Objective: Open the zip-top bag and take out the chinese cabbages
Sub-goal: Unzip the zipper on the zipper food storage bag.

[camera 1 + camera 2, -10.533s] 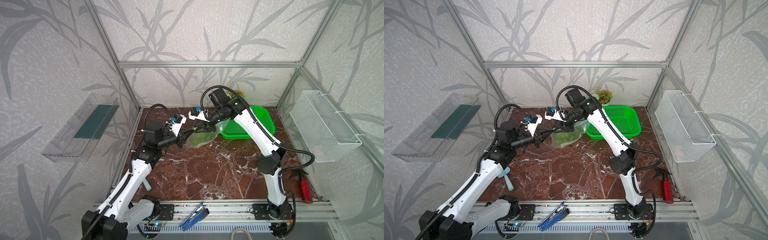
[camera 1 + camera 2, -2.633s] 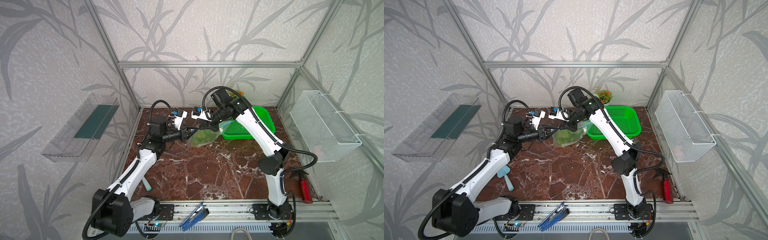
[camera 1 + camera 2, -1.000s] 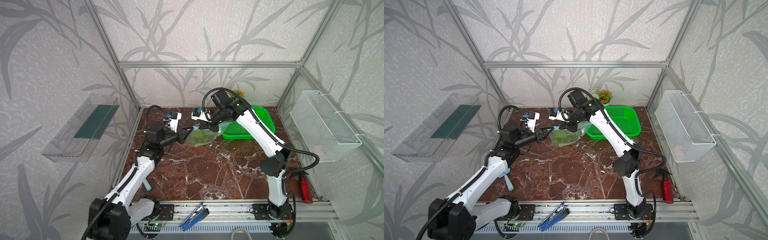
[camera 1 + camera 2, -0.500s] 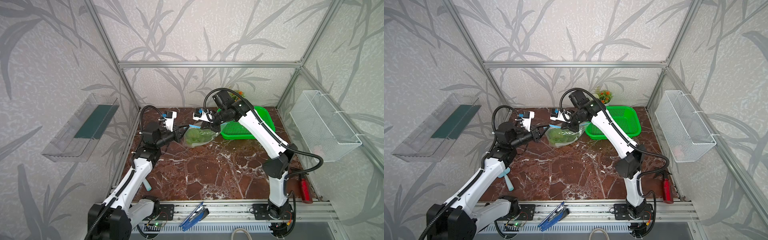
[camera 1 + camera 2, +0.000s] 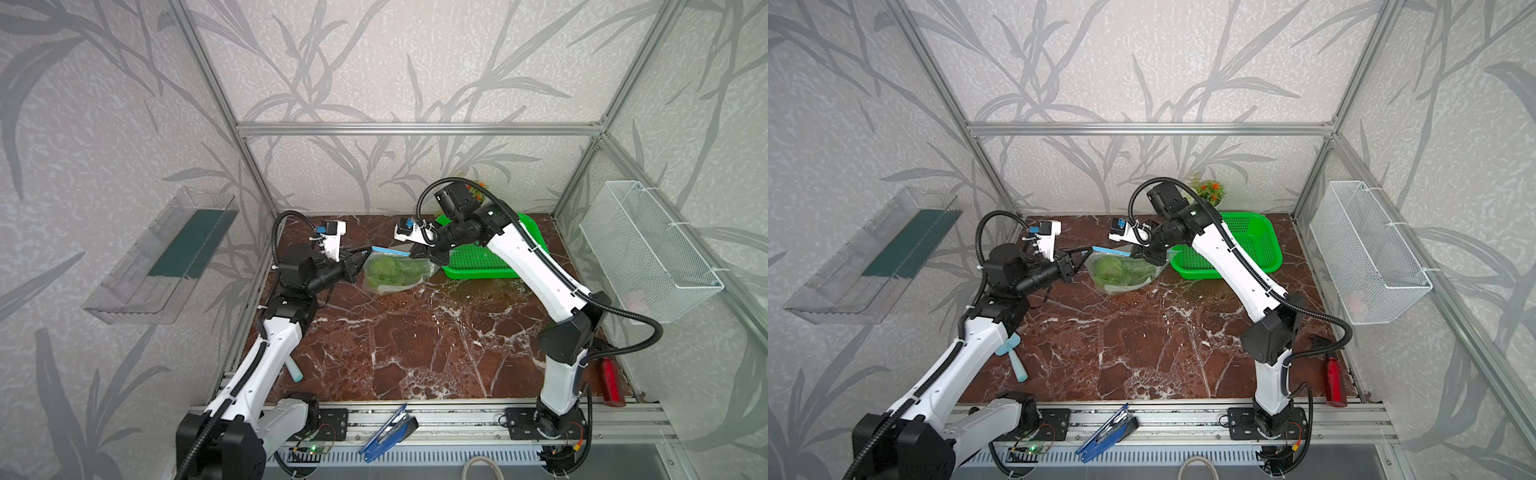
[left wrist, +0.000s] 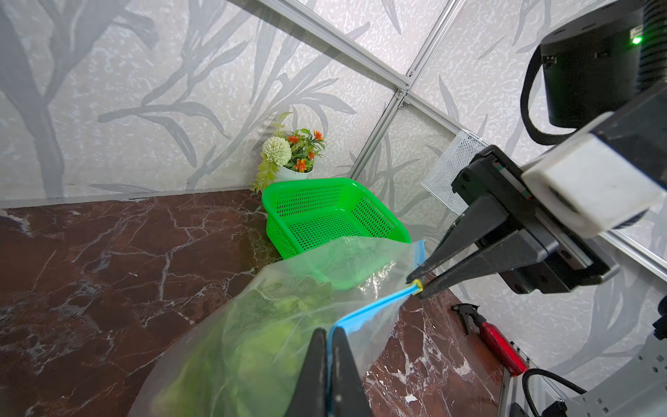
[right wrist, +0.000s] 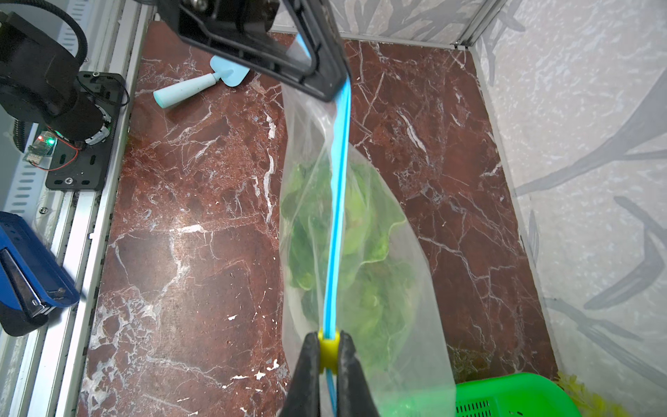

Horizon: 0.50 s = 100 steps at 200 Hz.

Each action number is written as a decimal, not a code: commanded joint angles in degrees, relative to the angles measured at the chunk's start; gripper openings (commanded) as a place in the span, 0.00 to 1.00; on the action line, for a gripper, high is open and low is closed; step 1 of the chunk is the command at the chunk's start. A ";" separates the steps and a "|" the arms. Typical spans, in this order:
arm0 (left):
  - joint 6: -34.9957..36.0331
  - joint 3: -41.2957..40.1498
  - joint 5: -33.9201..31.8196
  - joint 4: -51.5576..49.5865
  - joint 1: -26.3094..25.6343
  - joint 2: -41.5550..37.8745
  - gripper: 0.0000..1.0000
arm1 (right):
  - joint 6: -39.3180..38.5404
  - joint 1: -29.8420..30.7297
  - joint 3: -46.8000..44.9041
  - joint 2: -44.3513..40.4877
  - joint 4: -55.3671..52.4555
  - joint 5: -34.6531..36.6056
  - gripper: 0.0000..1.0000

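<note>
Unzipping step: left pincer (image 6: 328,334) clamps the zip-top bag (image 5: 395,274) by its strip end, right pincer (image 7: 328,339) pinches the yellow slider (image 6: 417,287) partway along the strip; next, probably part the mouth for the chinese cabbages (image 7: 361,252).

I note a green basket (image 5: 1250,249) as reference. A potted plant (image 5: 1209,192) stands just behind it; a red spray bottle (image 5: 1335,382) and a light-blue trowel (image 5: 1016,365) lie well apart from it.
</note>
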 commanded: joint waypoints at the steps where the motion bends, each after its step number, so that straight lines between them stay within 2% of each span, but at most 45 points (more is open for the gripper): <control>1: -0.63 0.27 -4.14 4.72 2.64 -1.29 0.00 | 0.11 -2.30 -2.34 -3.75 -4.72 4.30 0.00; 100: -0.85 0.50 -4.20 5.21 4.38 0.10 0.00 | 1.50 -5.86 -14.88 -11.69 0.96 6.95 0.00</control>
